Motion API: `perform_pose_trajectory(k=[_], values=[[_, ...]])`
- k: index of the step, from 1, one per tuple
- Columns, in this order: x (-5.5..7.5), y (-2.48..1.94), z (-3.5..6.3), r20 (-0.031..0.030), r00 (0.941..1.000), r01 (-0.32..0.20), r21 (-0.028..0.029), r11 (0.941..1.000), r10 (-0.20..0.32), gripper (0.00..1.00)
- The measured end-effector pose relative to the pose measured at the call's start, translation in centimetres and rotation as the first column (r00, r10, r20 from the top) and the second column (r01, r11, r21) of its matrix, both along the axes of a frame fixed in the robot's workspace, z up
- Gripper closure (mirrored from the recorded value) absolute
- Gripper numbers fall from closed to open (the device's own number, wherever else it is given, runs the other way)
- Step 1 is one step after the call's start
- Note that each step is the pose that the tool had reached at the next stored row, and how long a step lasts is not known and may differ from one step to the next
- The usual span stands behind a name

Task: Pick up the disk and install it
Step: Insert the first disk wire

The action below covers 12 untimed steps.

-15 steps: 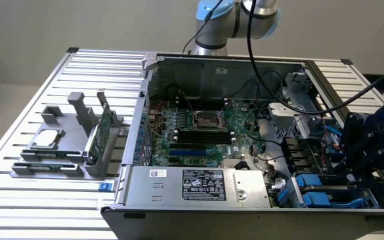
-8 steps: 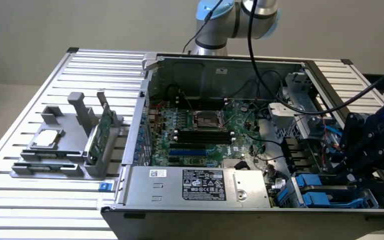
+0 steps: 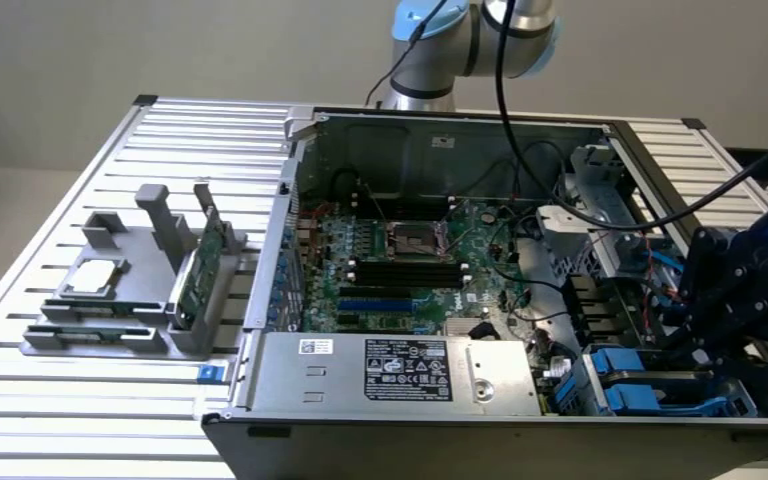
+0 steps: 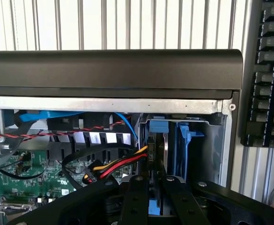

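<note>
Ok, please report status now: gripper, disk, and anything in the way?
Gripper low over the drive bay, closed on the disk. Disk upright, partly in its slot beside blue rails. Power cable bundle lies close alongside.

Lab: open computer case (image 3: pixel 491 300) on slatted metal bench (image 3: pixel 77 420).

Open PC case (image 3: pixel 357 125) lies on slatted desk (image 3: pixel 77 400), motherboard (image 3: pixel 404 265) exposed, power supply (image 3: pixel 411 372) at 6 o'clock. Grey holder (image 3: pixel 124 300) at 9 o'clock carries silver chip (image 3: pixel 95 278) and upright green card (image 3: pixel 195 275). Black claw (image 3: pixel 738 330) at 4 o'clock sits over blue drive bays (image 3: pixel 638 385). Arm base (image 3: pixel 458 45) at 12 o'clock.
</note>
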<state>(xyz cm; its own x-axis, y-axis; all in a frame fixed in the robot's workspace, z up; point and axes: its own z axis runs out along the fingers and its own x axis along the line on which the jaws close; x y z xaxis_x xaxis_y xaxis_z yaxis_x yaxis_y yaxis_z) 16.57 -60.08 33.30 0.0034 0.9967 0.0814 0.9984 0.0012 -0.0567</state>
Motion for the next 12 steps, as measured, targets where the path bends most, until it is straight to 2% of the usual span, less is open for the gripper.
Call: perform_pose_trajectory(k=[10, 12], values=[[0.00, 0.00, -0.22, -0.0049, 1.0000, 0.001, -0.0009, 1.0000, -0.001, 0.84], [-0.01, 0.00, -0.23, -0.0055, 1.0000, 0.001, -0.0002, 1.0000, -0.001, 0.76]])
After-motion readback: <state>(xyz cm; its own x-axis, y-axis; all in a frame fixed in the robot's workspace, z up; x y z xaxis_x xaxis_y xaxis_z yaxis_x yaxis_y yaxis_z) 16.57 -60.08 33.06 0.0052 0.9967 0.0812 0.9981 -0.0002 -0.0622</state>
